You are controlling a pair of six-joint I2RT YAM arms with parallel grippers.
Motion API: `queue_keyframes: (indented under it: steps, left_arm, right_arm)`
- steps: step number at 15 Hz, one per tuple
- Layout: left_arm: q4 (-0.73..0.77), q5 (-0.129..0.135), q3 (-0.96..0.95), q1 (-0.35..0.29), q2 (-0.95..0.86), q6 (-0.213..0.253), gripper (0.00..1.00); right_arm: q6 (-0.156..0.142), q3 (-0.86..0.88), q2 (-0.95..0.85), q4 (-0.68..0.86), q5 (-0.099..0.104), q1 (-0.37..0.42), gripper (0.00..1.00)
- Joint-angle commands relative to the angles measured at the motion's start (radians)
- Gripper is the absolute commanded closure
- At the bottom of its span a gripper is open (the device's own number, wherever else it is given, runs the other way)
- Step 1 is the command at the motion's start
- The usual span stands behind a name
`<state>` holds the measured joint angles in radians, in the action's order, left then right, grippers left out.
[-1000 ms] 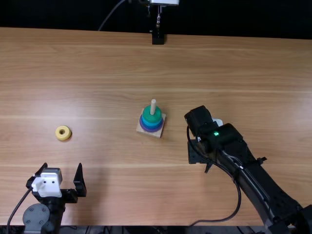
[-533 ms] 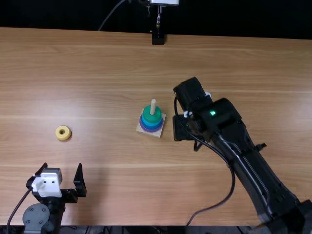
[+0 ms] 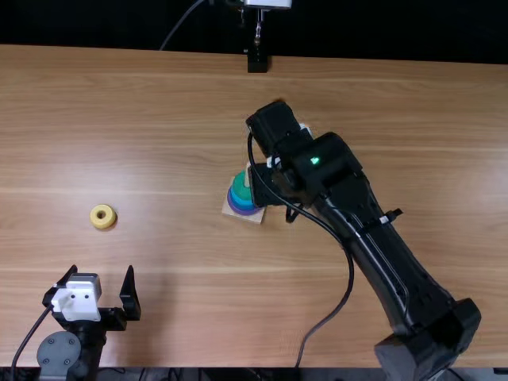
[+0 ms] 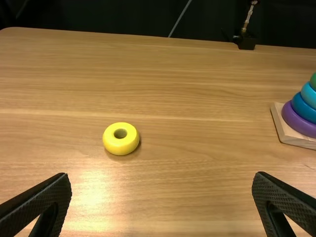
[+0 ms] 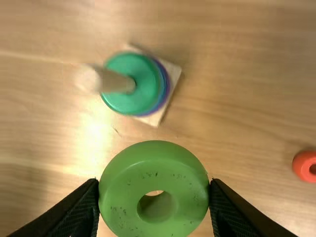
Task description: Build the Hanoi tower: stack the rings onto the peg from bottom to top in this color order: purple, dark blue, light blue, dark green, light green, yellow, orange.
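The right tool (image 5: 154,185) holds the light green ring (image 5: 153,158) by its sides. The peg (image 5: 116,82) rises from the stack (image 5: 136,96) just beside it, left in the top view, though the height between is hard to judge.

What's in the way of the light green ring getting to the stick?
Nothing visible: the light green ring is held in the right tool, and the peg rises bare above the dark green ring.
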<state>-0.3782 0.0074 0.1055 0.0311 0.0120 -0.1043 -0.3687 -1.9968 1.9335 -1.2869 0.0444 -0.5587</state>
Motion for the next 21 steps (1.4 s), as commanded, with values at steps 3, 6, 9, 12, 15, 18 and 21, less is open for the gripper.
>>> queue_keyframes:
  steps: [3, 6, 9, 12, 15, 18, 21]
  left_arm:
    - [-0.082, 0.004, -0.105, 0.0, -0.012, 0.012, 0.0]
    - [-0.082, 0.004, -0.105, 0.0, -0.012, 0.012, 0.0]
    - [-0.082, 0.004, -0.105, 0.0, -0.012, 0.012, 0.0]
    - [-0.082, 0.004, -0.105, 0.0, -0.012, 0.012, 0.0]
    - [-0.082, 0.004, -0.105, 0.0, -0.012, 0.012, 0.0]
    - [-0.082, 0.004, -0.105, 0.0, -0.012, 0.012, 0.0]
    - [-0.082, 0.004, -0.105, 0.0, -0.012, 0.012, 0.0]
  right_arm:
    - [-0.003, -0.163, 0.073, -0.043, 0.002, -0.003, 1.0]
    - [-0.003, -0.263, 0.127, -0.06, 0.002, -0.003, 1.0]
    - [-0.005, -0.333, 0.174, -0.06, 0.002, -0.003, 1.0]
    - [-0.007, -0.372, 0.203, -0.076, 0.002, -0.004, 1.0]
    - [-0.007, -0.372, 0.211, -0.075, 0.002, -0.01, 1.0]
    - [-0.007, -0.373, 0.232, -0.075, 0.002, -0.01, 1.0]
    - [-0.009, -0.373, 0.234, -0.073, 0.002, -0.012, 1.0]
